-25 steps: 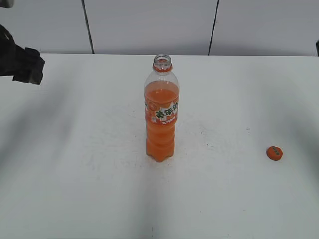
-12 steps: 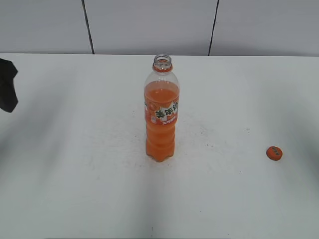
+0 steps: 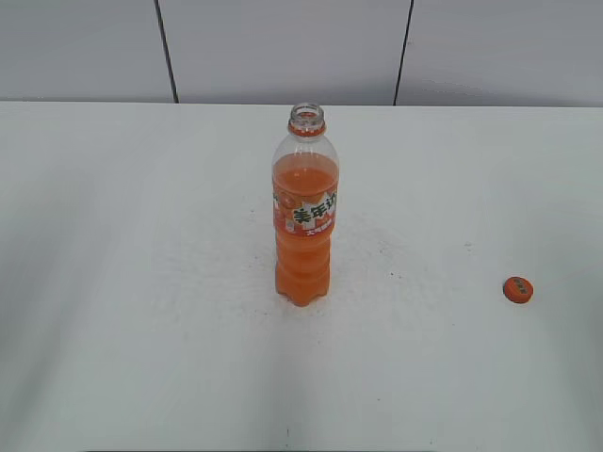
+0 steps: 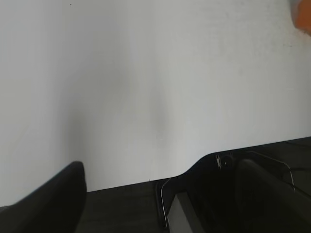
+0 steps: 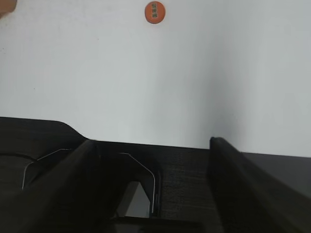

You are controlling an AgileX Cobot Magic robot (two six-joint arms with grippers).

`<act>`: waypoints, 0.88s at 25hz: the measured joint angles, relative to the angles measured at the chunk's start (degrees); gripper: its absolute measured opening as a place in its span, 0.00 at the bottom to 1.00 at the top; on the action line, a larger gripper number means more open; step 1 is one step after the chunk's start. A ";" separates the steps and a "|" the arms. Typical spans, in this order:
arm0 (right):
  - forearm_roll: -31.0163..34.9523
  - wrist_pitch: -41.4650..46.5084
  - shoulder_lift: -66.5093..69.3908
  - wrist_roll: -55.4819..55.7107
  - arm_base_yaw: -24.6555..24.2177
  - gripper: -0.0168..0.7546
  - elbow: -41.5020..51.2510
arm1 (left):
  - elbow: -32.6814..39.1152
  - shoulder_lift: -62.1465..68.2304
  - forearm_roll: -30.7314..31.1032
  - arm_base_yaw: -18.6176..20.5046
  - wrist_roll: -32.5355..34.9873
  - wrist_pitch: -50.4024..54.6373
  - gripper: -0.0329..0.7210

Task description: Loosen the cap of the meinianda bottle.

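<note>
The meinianda bottle [image 3: 305, 212] is seen upright near the middle of the white table [image 3: 141, 330], its long axis vertical, its mouth bare above the orange neck ring. The cap [image 3: 518, 289] is not on it: it lies flat on the table, well apart from the bottle, toward the right side in the exterior view. By that lie, the loosening is judged already done, and more than done.

No arm or gripper is seen in the exterior view; both are kept outside its frame.

In the right wrist view the right gripper [image 5: 153, 184] is seen with its two dark fingers [image 5: 63, 184] spread wide and nothing held between them. The cap [image 5: 154, 11] is found straight ahead of it, near the top edge of that view, and well apart from the fingertips. A sliver of orange at the top left corner is taken to be the bottle, though too little is shown to be sure.

The left gripper [image 4: 160, 204] is shown only in part, over the table's near edge; one dark finger [image 4: 53, 199] is visible at lower left, and nothing is held. It is parted wide. An orange patch at the top right corner is probably the bottle [image 4: 304, 14].

The right arm is judged the nearer to the cap; neither arm is near the bottle.
</note>
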 joint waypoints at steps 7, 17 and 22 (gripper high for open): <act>-2.69 -2.55 -12.86 0.06 0.00 0.70 9.73 | 9.86 -21.87 1.24 0.00 0.00 -3.79 0.80; -2.87 -9.65 -30.33 -0.81 0.00 0.70 19.35 | 18.54 -46.94 3.92 0.00 0.64 -8.87 0.79; -2.87 -10.71 -40.88 -1.47 0.00 0.70 19.66 | 19.12 -52.39 3.15 0.00 1.78 -9.92 0.79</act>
